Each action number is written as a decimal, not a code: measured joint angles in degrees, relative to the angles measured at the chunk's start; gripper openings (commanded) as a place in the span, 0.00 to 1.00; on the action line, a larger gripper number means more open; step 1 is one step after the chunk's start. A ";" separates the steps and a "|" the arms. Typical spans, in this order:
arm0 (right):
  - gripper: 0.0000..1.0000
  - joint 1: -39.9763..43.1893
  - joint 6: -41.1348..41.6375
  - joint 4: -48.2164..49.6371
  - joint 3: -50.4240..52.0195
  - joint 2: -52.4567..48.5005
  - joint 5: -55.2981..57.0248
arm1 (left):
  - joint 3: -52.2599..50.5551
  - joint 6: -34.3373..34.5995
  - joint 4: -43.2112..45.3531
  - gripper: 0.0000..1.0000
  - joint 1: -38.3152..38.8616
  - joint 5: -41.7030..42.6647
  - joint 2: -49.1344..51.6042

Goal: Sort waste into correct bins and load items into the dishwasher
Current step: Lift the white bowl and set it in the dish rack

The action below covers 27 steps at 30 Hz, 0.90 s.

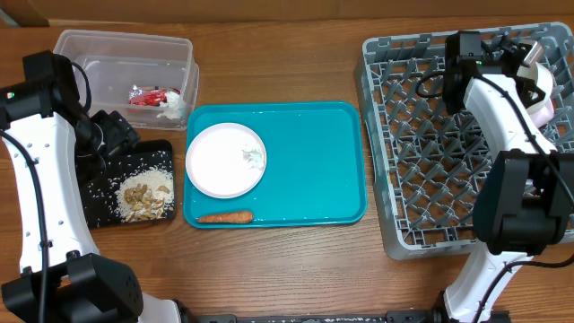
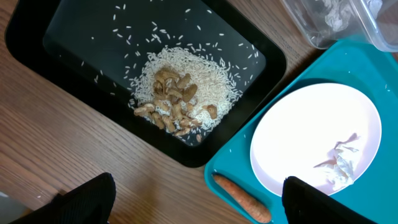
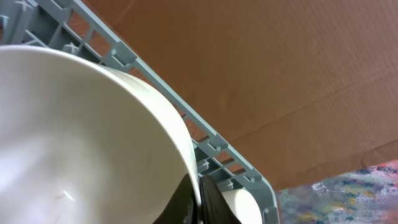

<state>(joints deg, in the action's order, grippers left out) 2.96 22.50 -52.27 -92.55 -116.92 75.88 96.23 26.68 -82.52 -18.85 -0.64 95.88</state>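
R gripper pinches bowl rim. Prob. stiff, slick, breakable: you want a firm rim hold. L gripper spread, empty.

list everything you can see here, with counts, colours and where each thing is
tub: 1, clear, table's far left
snack wrapper: 1, red and white, in the tub
crumpled paper: 1, white, in the tub beside the wrapper
black tray: 1, black, in front of the tub
rice and nut scraps: 1 heap, white and beige, in the black tray
teal tray: 1, teal, centre
plate: 1, white, teal tray's left
paper scrap: 1, white, on the plate
carrot: 1, orange, teal tray's front edge
dish rack: 1, grey, right
bowls: 2, white, rack's far right corner
left gripper: open, above the black tray's edge
right gripper: shut on one bowl's rim
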 measured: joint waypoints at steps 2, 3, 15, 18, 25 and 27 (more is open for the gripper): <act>0.04 -0.33 -0.02 0.24 0.15 -0.07 -0.02 | 0.00 0.00 0.07 0.88 0.00 0.00 0.00; 0.04 -0.50 -0.02 0.26 0.24 -0.09 0.00 | 0.00 0.00 0.11 0.88 0.00 0.00 0.00; 0.04 -4.13 -0.04 0.17 0.76 -1.01 0.17 | 0.00 0.00 0.48 0.88 0.00 0.00 0.00; 0.04 -5.27 -0.04 0.15 0.76 -1.01 0.00 | 0.00 0.00 0.50 0.88 0.00 0.00 0.00; 0.04 -7.37 -0.02 0.11 0.76 -1.01 -1.09 | 0.00 -0.02 0.50 0.88 0.00 0.00 0.00; 0.04 -7.61 -0.02 -0.31 0.76 -1.01 -1.53 | 0.00 -0.02 0.50 0.88 0.00 0.00 0.00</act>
<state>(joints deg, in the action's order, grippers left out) -4.64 22.48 -52.58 -91.79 -117.93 74.35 96.23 26.65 -82.02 -18.85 -0.64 95.88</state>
